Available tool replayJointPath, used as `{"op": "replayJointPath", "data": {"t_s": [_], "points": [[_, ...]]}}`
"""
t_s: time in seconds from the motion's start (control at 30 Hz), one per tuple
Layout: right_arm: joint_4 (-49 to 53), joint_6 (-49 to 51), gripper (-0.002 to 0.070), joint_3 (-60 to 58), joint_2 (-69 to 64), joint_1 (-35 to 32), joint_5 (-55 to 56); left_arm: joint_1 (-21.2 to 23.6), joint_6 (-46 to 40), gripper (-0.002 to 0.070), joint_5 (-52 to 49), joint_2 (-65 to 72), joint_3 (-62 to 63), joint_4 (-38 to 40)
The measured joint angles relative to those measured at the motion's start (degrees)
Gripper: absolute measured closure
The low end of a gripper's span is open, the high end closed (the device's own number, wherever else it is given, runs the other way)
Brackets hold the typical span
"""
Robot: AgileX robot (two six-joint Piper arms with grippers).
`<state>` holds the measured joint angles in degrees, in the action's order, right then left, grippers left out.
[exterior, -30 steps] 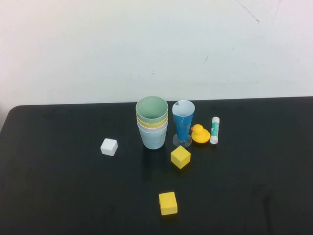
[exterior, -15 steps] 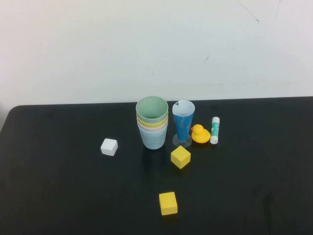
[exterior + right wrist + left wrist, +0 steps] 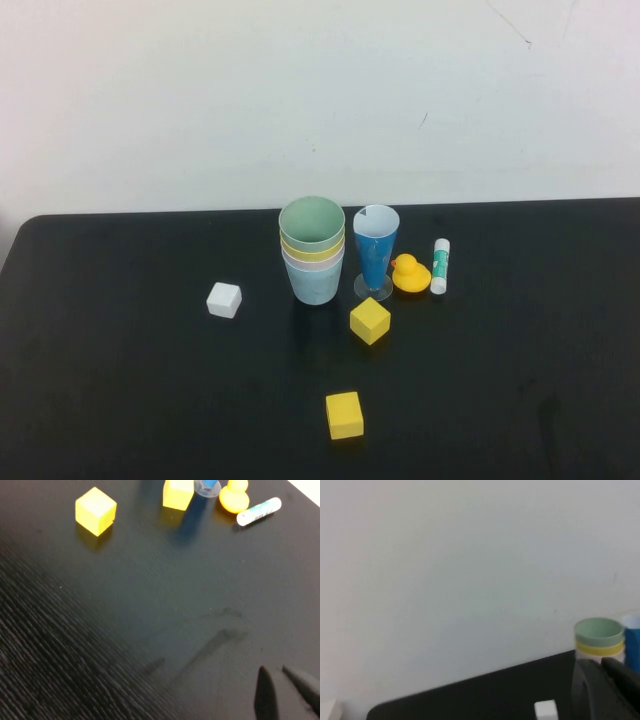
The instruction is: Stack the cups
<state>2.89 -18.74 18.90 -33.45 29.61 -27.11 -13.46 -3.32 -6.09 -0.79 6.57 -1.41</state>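
Note:
The four cups (image 3: 313,251) stand nested in one stack at the middle back of the black table: mint green on top, then yellow, pink, and light blue at the bottom. The stack also shows in the left wrist view (image 3: 599,639), partly behind my left gripper (image 3: 601,664), whose fingers lie close together and hold nothing. My right gripper (image 3: 274,670) hovers well above bare table at the near right, fingers nearly together and empty. Neither arm shows in the high view.
A dark-blue cone glass (image 3: 375,250) stands right of the stack, then a yellow duck (image 3: 409,273) and a glue stick (image 3: 439,266). A white cube (image 3: 224,300) lies to the left. Two yellow cubes (image 3: 369,320) (image 3: 344,415) lie in front.

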Motion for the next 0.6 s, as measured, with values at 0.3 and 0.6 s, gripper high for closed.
{"op": "replayJointPath", "data": {"t_s": [0.3, 0.6], "points": [[0.00, 0.13, 0.0679, 0.00, 0.00, 0.00, 0.00, 9.17, 6.81, 0.0675, -0.69, 0.00, -7.68, 4.47], [0.00, 0.13, 0.0679, -0.09, 0.00, 0.00, 0.00, 9.42, 12.70, 0.0675, -11.19, 0.00, -7.68, 5.36]]}}
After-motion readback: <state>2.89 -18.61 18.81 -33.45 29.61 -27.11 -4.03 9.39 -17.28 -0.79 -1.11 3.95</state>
